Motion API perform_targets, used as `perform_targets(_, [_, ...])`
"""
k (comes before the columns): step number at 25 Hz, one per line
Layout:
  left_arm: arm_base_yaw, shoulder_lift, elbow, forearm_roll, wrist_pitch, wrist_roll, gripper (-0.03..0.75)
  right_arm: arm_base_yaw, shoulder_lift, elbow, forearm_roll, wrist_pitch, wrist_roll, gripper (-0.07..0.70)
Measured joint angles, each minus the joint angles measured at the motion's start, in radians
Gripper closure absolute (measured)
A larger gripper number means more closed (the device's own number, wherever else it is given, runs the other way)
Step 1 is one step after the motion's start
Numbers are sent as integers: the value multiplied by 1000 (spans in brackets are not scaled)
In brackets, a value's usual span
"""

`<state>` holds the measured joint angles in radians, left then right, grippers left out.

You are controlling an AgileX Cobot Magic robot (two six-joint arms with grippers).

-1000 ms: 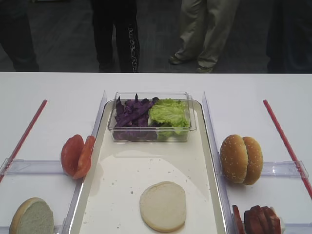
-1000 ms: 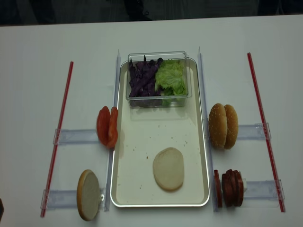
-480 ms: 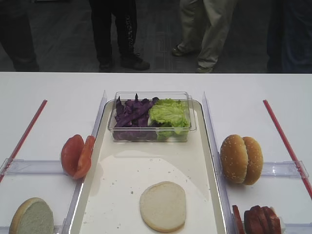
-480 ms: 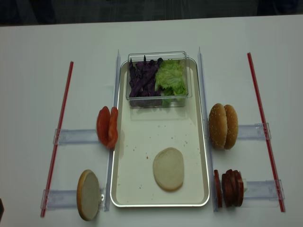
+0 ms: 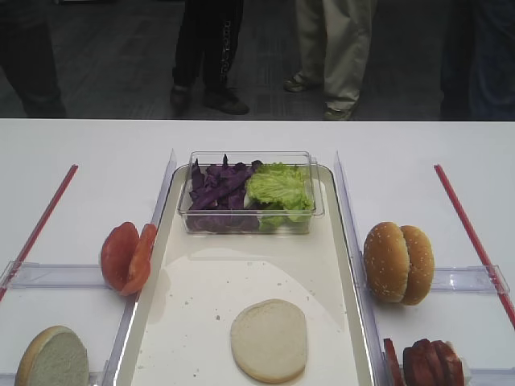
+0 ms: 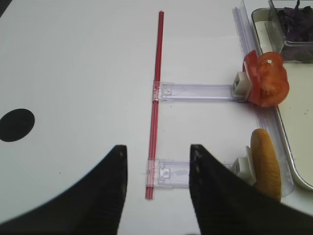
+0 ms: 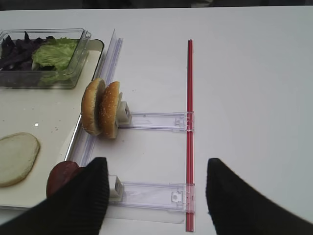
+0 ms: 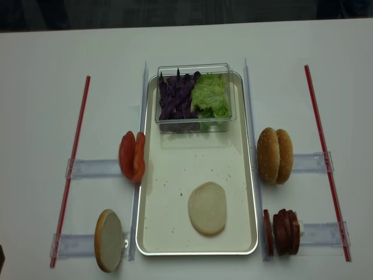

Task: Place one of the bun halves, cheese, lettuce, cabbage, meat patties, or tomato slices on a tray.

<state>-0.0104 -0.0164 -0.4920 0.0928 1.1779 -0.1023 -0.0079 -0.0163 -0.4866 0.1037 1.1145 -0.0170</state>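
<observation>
One bun half (image 5: 269, 339) lies flat on the tray (image 5: 241, 273), near its front. Another bun half (image 6: 265, 161) stands on edge left of the tray, in front of the tomato slices (image 6: 266, 79). The meat patties (image 7: 61, 177) stand on edge right of the tray. Cabbage (image 5: 216, 189) and lettuce (image 5: 279, 186) fill a tub at the tray's far end. Cheese is out of view. My left gripper (image 6: 157, 147) hangs open over the table left of the standing bun half. My right gripper (image 7: 156, 161) is open beside the patties, holding nothing.
Two sesame buns (image 5: 398, 262) stand on a clear rail (image 7: 156, 120) right of the tray. The clear tub (image 5: 249, 219) sits on the tray. Red strips (image 6: 156, 98) (image 7: 190, 122) run along both outer sides. People's legs (image 5: 346, 56) stand beyond the far table edge.
Nothing on the table has moved. Only the people behind the table have shifted their feet.
</observation>
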Motion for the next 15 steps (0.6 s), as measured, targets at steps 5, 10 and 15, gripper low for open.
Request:
perform_targets(5, [0, 0, 0, 0, 0, 0, 426, 0, 0, 0, 0, 0, 0, 169])
perform_targets(10, [0, 0, 0, 0, 0, 0, 426, 0, 0, 0, 0, 0, 0, 169])
perform_targets(15, [0, 0, 0, 0, 0, 0, 426, 0, 0, 0, 0, 0, 0, 169])
